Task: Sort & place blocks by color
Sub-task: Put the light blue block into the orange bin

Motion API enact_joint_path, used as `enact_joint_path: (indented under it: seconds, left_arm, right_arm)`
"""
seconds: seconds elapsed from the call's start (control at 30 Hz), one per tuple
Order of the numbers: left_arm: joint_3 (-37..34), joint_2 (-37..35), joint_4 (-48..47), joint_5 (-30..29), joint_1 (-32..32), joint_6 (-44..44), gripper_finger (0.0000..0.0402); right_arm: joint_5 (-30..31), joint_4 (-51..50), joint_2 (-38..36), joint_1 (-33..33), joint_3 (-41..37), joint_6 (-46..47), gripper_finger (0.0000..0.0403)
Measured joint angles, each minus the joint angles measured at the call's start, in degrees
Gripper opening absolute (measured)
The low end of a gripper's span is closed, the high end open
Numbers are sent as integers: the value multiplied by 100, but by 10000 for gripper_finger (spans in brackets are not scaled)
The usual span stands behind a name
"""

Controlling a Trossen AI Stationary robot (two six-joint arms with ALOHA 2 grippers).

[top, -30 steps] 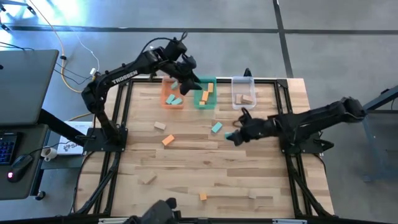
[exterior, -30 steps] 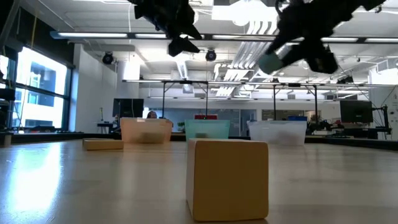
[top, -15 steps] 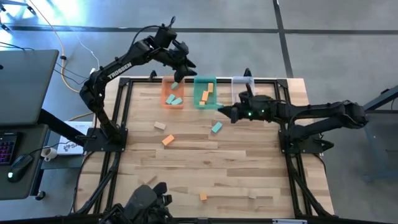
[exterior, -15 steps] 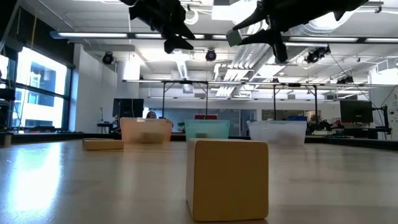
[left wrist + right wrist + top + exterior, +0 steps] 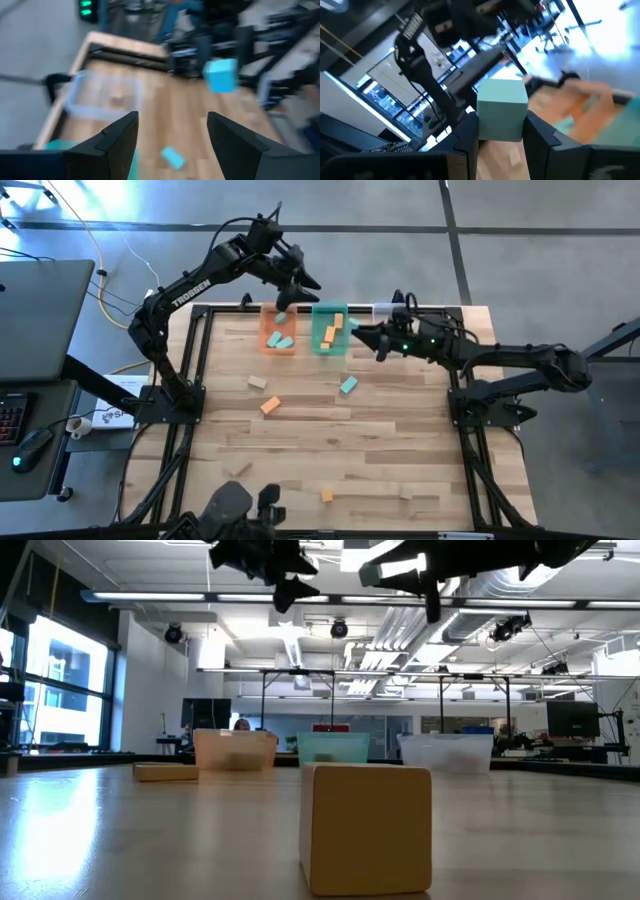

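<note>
Pinching a small teal-green wooden block (image 5: 502, 110) by opposite flat faces, the right gripper (image 5: 362, 335) carries something light and rigid; the left gripper (image 5: 291, 293) hangs open.

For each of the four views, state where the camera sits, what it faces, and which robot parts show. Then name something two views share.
High view: overhead, straight down on the table; both arms show.
Low view: table height, level past a tan block toward the trays; arms overhead.
Left wrist view: past the open left gripper toward the clear tray.
Right wrist view: right gripper holding a teal block.
Shared: that teal block shows in both wrist views.
</note>
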Motion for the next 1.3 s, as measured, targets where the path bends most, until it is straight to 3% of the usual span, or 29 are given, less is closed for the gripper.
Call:
enact_joint_path:
  seconds: [0.13,0.4,0.57,0.9,1.3]
  left_arm:
    - [0,0,308,638,-4,-409,225]
    - [0,2,1059,573,-224,-1355,225]
    - [0,2,1374,576,-465,-1550,225]
    - [0,2,1489,580,-807,-1553,225]
    - [0,3,1498,357,-972,-1594,225]
  right_arm:
    - [-448,216,0,-294,0,-414,88]
    - [-1514,151,81,-807,503,-1239,88]
    - [-2063,-730,232,-985,1161,-1816,88]
    - [-2127,-2180,555,-983,2269,-2869,88]
    - [-2146,-2188,732,-939,2378,-2713,88]
